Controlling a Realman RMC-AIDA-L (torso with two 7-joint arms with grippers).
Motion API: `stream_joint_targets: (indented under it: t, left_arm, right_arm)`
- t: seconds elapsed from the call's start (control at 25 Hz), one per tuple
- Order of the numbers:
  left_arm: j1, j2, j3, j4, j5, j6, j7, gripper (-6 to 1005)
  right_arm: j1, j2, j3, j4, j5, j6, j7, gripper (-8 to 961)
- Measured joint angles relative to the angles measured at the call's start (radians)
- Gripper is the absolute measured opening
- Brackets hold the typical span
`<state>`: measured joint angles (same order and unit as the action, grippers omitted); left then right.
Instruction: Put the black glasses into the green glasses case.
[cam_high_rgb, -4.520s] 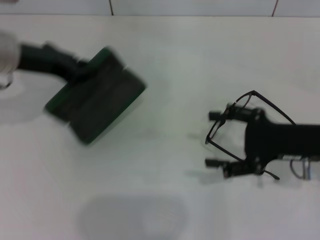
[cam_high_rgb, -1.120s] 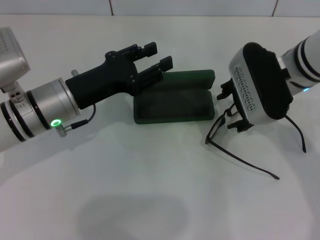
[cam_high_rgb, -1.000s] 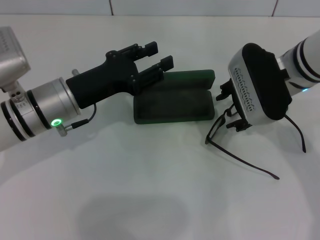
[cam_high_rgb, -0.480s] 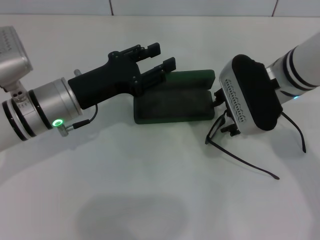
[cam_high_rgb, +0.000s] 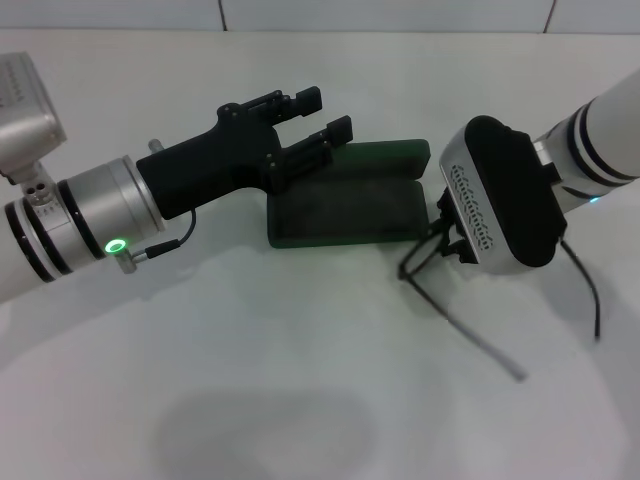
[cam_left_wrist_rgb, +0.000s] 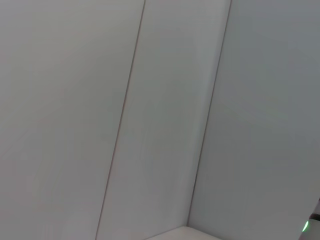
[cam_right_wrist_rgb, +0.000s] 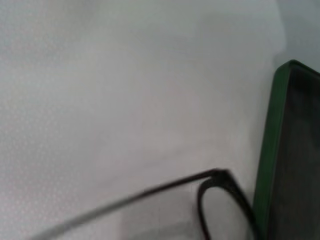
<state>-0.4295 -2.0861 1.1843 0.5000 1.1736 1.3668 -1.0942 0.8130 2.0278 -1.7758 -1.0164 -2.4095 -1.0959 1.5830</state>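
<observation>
Black glasses (cam_high_rgb: 425, 262) just beside open green glasses case (cam_high_rgb: 345, 212) on bench (cam_high_rgb: 300, 380), under right claw (cam_high_rgb: 452, 240), grip cannot be told; left claw (cam_high_rgb: 318, 118) open, empty over lid; frame likely light, fragile—hold at bridge.

White table (cam_high_rgb: 300, 380), open green glasses case (cam_high_rgb: 347, 212), black glasses (cam_high_rgb: 440, 290) beside it

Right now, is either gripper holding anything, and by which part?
Right gripper is at the black glasses' front frame; the contact itself is hidden, so whether it holds them cannot be told. Left gripper is open, holding nothing.
</observation>
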Motion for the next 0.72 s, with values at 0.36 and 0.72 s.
stream_joint_targets:
  t: [0.36,0.72]
  left_arm:
    - [0.000,0.000,-0.004,0.000,0.000,0.000,-0.005,568]
    - [0.009,0.000,-0.006,0.002,-0.009,0.098,-0.008,565]
  right_arm:
    - [-0.023,-0.002,0.020,-0.037,0.003,-0.022,0.001,135]
    - [-0.158,-0.006,0.249,-0.206,0.151,-0.262,-0.117,65]
